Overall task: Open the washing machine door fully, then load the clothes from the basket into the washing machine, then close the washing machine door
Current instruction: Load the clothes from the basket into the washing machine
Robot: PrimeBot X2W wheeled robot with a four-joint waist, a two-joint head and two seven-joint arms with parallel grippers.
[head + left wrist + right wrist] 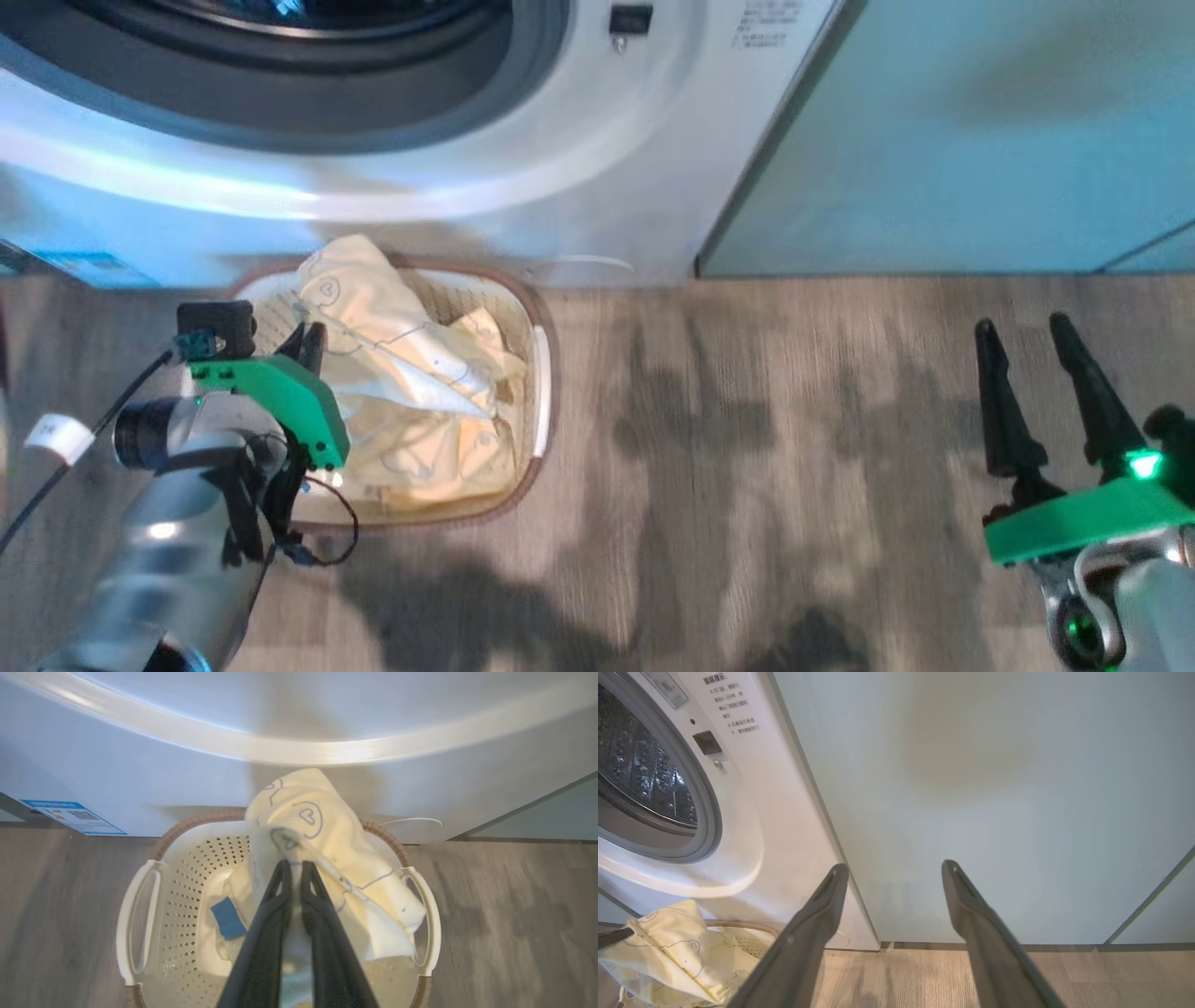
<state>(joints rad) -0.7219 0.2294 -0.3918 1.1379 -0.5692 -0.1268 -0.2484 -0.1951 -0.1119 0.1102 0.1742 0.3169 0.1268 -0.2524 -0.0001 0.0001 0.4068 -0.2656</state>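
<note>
Just one basket (pixel 187 896), one washing machine (pixel 560 187), left gripper (pixel 294 864) on clothes (pixel 341 849).

One washing machine (pixel 560 177), one basket (pixel 545 373) at its 6 o'clock, one blue sticker (pixel 70 815) at 7 o'clock, one left gripper (pixel 293 867), one right gripper (pixel 1024 331); clothes (pixel 401 373) heaped, number unclear.

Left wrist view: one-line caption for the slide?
Left gripper pinches a pale yellow garment over the basket, in front of the washing machine.
</note>
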